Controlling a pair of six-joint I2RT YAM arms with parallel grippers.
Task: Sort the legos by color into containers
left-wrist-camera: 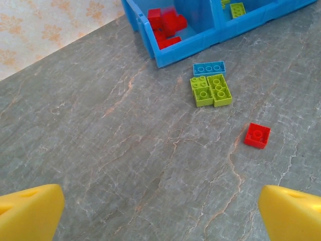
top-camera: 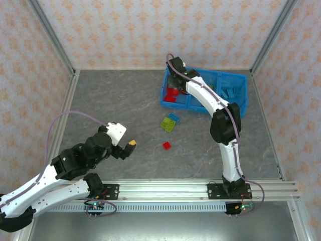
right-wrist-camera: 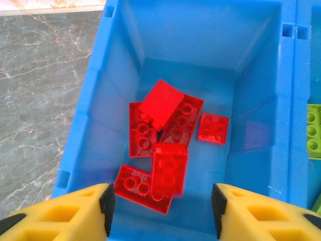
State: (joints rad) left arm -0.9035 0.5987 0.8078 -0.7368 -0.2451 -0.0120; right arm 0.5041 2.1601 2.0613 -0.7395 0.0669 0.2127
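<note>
Red legos [right-wrist-camera: 160, 145] piled in left compartment of tray [right-wrist-camera: 83, 130]. Just in front of tray's left compartment: light blue brick [left-wrist-camera: 209, 68], green bricks [left-wrist-camera: 210, 90] touching, red brick [left-wrist-camera: 257, 135] farther out. Right gripper [right-wrist-camera: 161, 203] above red pile, fingers apart, empty. Left gripper [left-wrist-camera: 160, 211] well apart from tray, jaws wide.

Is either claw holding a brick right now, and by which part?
Nothing is held. The right claw stands open above the red bricks in the tray; the left claw is open over the table.
</note>
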